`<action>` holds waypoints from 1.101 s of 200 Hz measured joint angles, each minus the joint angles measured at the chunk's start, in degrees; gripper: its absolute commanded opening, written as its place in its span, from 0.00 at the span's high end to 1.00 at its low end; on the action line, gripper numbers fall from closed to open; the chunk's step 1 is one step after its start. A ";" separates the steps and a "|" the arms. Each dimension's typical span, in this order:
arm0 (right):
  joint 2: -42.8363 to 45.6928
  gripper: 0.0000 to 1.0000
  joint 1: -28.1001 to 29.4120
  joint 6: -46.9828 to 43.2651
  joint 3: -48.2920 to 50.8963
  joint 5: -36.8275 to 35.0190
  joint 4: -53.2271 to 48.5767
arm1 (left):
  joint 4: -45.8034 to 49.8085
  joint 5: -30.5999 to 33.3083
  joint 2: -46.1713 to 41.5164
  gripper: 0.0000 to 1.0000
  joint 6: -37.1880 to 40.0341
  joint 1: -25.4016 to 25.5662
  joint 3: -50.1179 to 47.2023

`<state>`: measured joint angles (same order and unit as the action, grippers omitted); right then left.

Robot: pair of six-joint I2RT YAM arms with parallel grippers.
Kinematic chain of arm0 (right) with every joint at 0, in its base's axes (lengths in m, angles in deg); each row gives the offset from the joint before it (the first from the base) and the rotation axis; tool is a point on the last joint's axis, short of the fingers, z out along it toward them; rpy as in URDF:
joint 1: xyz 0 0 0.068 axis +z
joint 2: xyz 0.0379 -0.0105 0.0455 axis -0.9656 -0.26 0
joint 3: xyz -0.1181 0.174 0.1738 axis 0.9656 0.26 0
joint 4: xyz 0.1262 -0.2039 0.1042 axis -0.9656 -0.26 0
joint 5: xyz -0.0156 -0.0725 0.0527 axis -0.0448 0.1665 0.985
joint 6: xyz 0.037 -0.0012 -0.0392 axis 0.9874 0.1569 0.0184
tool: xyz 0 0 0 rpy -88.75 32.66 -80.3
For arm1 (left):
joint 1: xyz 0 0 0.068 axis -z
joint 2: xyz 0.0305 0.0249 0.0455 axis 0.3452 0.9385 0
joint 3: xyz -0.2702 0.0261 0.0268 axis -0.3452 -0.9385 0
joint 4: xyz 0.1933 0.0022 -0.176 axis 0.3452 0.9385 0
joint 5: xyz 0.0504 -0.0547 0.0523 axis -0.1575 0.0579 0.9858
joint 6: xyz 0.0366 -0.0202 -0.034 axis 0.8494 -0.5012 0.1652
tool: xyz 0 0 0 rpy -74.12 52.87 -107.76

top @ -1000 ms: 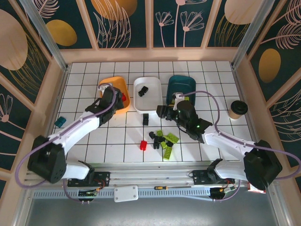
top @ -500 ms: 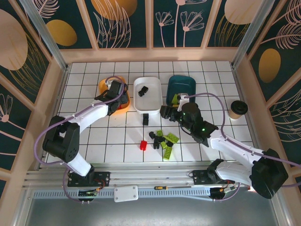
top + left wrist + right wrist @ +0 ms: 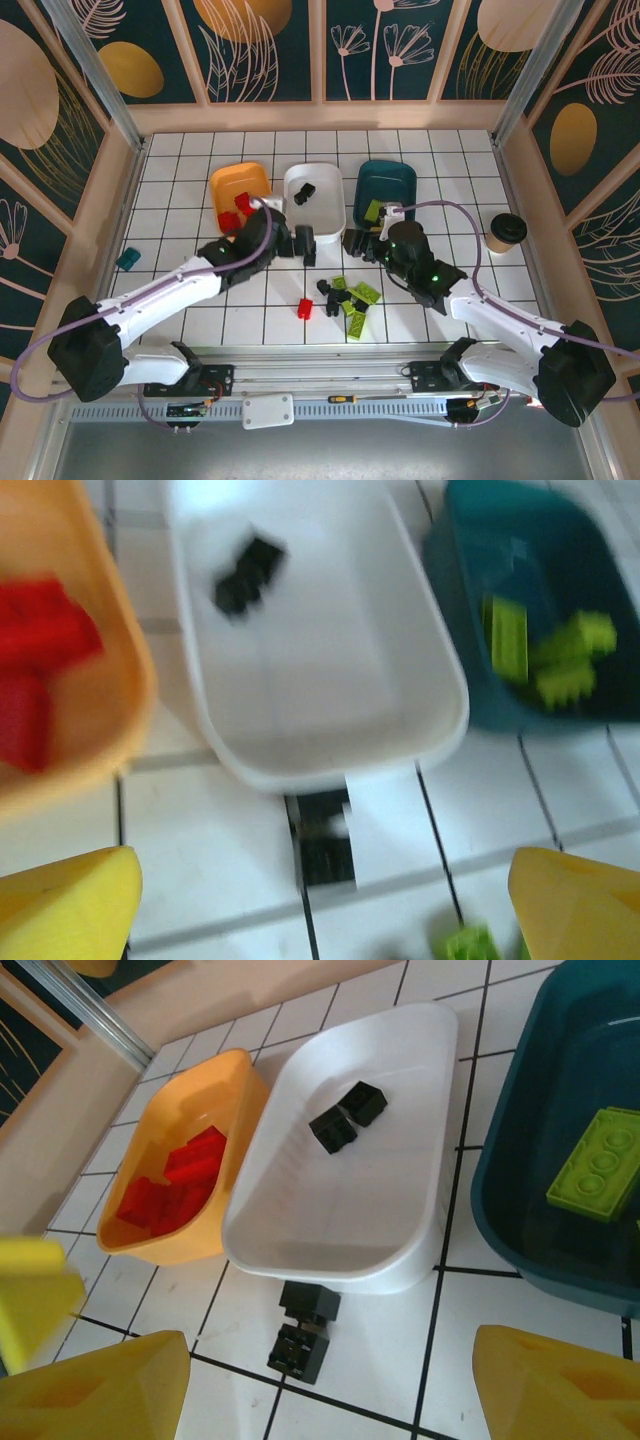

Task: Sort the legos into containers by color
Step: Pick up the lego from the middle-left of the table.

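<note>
The orange tray (image 3: 232, 180) holds red legos (image 3: 40, 640), the white tray (image 3: 326, 212) black ones (image 3: 345, 1118), and the teal tray (image 3: 392, 182) lime green ones (image 3: 545, 655). A black lego (image 3: 305, 1335) lies on the tiles just in front of the white tray. My left gripper (image 3: 303, 243) hovers over it, open and empty, with the brick (image 3: 325, 842) between its yellow fingers (image 3: 65, 905). My right gripper (image 3: 358, 243) stands open and empty just to the right, facing the same brick. A loose red lego (image 3: 304, 308), black legos (image 3: 327, 291) and green legos (image 3: 356, 302) lie nearer the bases.
A small teal block (image 3: 128, 259) sits at the table's left. A black-lidded paper cup (image 3: 505, 231) stands at the right. Wooden walls ring the tiled table. The two grippers are close together in front of the white tray.
My left gripper opened and swung right from over the orange tray to the front of the white tray. The right gripper has barely moved.
</note>
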<state>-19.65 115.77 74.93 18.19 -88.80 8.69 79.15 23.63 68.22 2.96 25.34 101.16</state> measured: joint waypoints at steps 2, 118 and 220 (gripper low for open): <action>0.02 0.25 -0.02 0.02 0.07 0.00 -0.02 | 0.11 -0.15 0.07 0.06 -0.22 0.46 -0.39; 0.57 0.25 -0.04 1.42 1.53 -0.20 -0.74 | 1.11 -1.40 8.22 0.33 -10.19 18.12 -8.48; 1.20 0.25 -0.04 1.62 2.27 -0.26 -0.94 | 0.31 1.81 13.03 0.84 -10.54 18.60 -9.16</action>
<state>-18.45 115.73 76.54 20.47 -89.06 7.75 79.46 25.45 81.25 -7.57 43.94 92.00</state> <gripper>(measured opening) 0.753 0.279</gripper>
